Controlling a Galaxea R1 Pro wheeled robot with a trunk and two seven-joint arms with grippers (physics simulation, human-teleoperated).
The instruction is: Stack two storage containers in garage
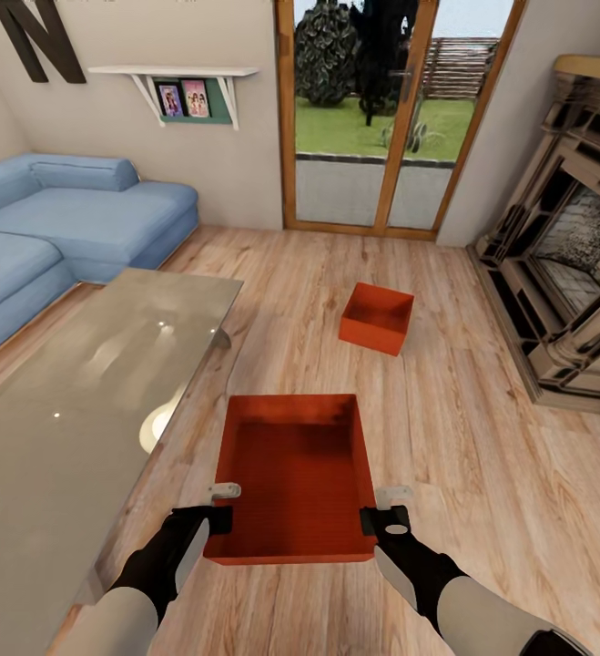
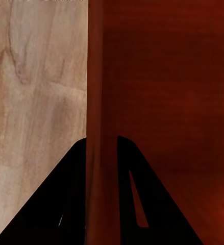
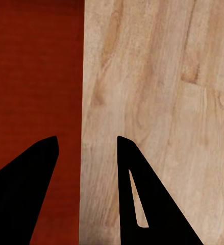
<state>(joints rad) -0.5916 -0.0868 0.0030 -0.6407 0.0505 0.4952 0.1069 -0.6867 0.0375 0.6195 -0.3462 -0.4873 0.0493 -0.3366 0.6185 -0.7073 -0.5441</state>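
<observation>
We're in the living room, both arms down on the near container [image 1: 292, 474], which is held above the wood-plank floor [image 1: 482, 474] just beside the glass tabletop [image 1: 72, 401]. The second container [image 1: 378, 316] lies well apart, farther from the tabletop toward the garden doors [image 1: 372, 118] and the fireplace [image 1: 564, 264].

Handling guess: rigid thin-walled plastic, open top, nothing inside, so light and stiff; smooth walls could slip if pinched weakly. Best hold is the long side walls near the corners closest to us, one tool per side, which is how we're set.

Left tool [image 1: 219, 507] straddles the container's left wall; in the left wrist view the wall runs up between the two fingers [image 2: 60, 204], which sit tight against it, so we read it as clenched on the wall, though contact is hard to confirm. Right tool [image 1: 389, 510] is at the right wall; right wrist view shows the fingers [image 3: 25, 189] spread either side of the wall edge with a visible gap, but it is holding the wall.
</observation>
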